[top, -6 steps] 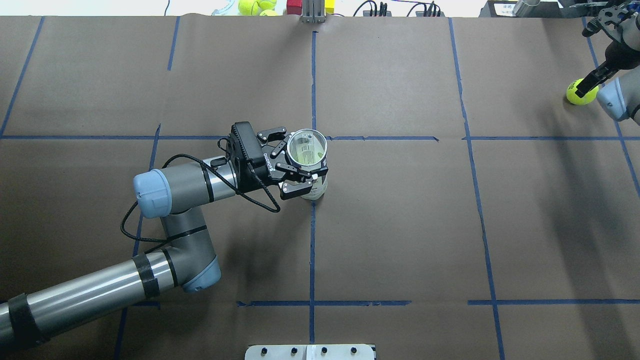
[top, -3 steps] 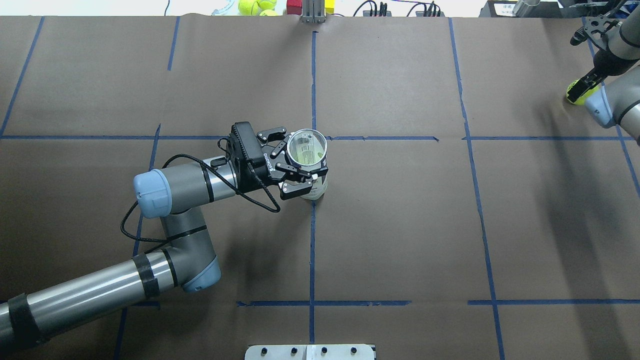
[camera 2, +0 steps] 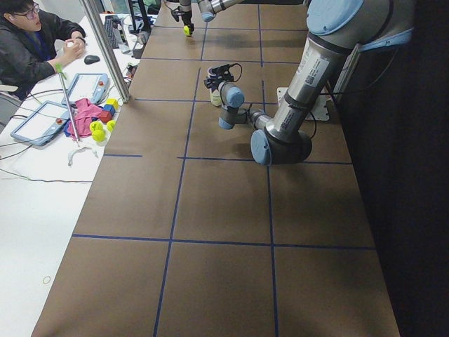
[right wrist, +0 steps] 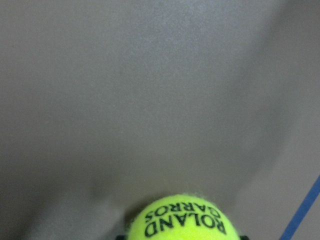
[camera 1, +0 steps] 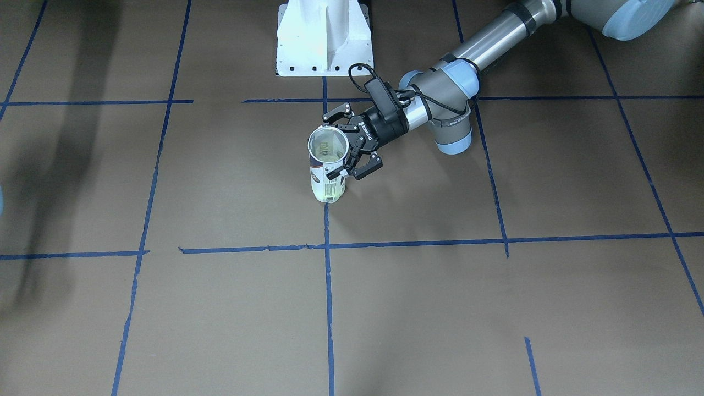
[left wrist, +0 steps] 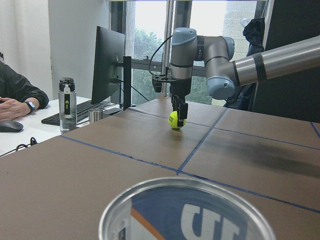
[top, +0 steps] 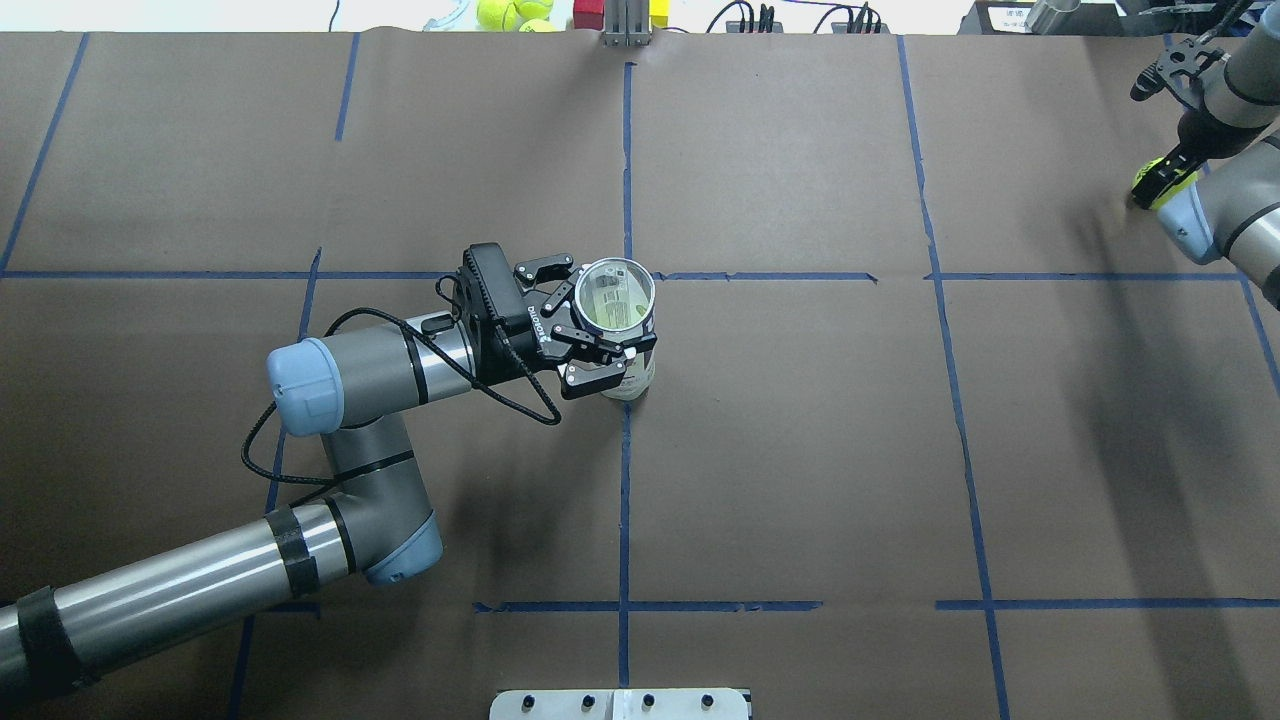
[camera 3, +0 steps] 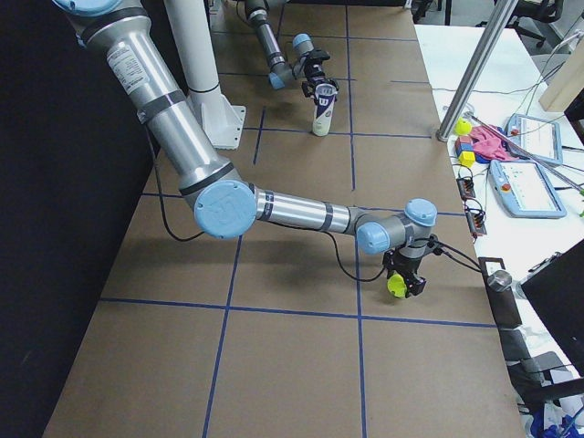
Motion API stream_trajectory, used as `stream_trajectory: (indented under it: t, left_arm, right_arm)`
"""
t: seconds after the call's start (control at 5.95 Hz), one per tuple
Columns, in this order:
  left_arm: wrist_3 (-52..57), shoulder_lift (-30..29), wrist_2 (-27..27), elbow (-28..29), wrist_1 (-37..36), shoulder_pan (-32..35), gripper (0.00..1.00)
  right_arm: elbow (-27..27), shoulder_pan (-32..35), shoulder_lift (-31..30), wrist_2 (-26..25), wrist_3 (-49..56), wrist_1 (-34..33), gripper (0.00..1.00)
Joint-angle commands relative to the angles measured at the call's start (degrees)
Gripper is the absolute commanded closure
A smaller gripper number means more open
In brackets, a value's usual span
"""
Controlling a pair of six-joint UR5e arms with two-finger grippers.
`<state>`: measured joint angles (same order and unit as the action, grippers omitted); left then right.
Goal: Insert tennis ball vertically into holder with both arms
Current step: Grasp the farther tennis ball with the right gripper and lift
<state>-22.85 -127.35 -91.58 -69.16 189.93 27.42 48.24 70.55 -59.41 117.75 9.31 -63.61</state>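
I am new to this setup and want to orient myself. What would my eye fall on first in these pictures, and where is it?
First, the holder, a labelled can standing upright with its mouth open near the middle of the table, gripped at its side by the left claw. Second, the neon tennis ball near the far right corner, with the right claw closing around it from above.

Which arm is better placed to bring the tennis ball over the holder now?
Right. The right tool is closing around the tennis ball at the table's far corner, while the left tool is occupied holding the holder upright.
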Motion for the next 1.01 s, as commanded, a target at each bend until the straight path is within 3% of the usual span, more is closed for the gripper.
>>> stream_trajectory:
  t: [0.0, 0.17, 0.34, 0.5, 0.84]
  left_arm:
    - [0.0, 0.0, 0.0, 0.0, 0.0, 0.0, 0.16]
    - [0.0, 0.1, 0.0, 0.0, -0.1, 0.0, 0.16]
    - [0.0, 0.0, 0.0, 0.0, -0.1, 0.0, 0.16]
    - [0.0, 0.0, 0.0, 0.1, -0.1, 0.0, 0.16]
    - [0.0, -0.1, 0.0, 0.0, -0.1, -0.1, 0.16]
  right_arm:
    - [2.8, 0.2, -0.1, 0.0, -3.7, 0.1, 1.00]
    - [6.0, 0.6, 0.0, 1.1, -7.3, -0.3, 1.00]
    - [8.5, 1.5, 0.0, 6.6, -10.6, -0.5, 1.00]
    - [13.9, 1.8, -1.0, 8.9, -17.0, -1.4, 1.00]
    - [30.3, 1.7, -1.1, 11.2, -24.0, -17.5, 1.00]
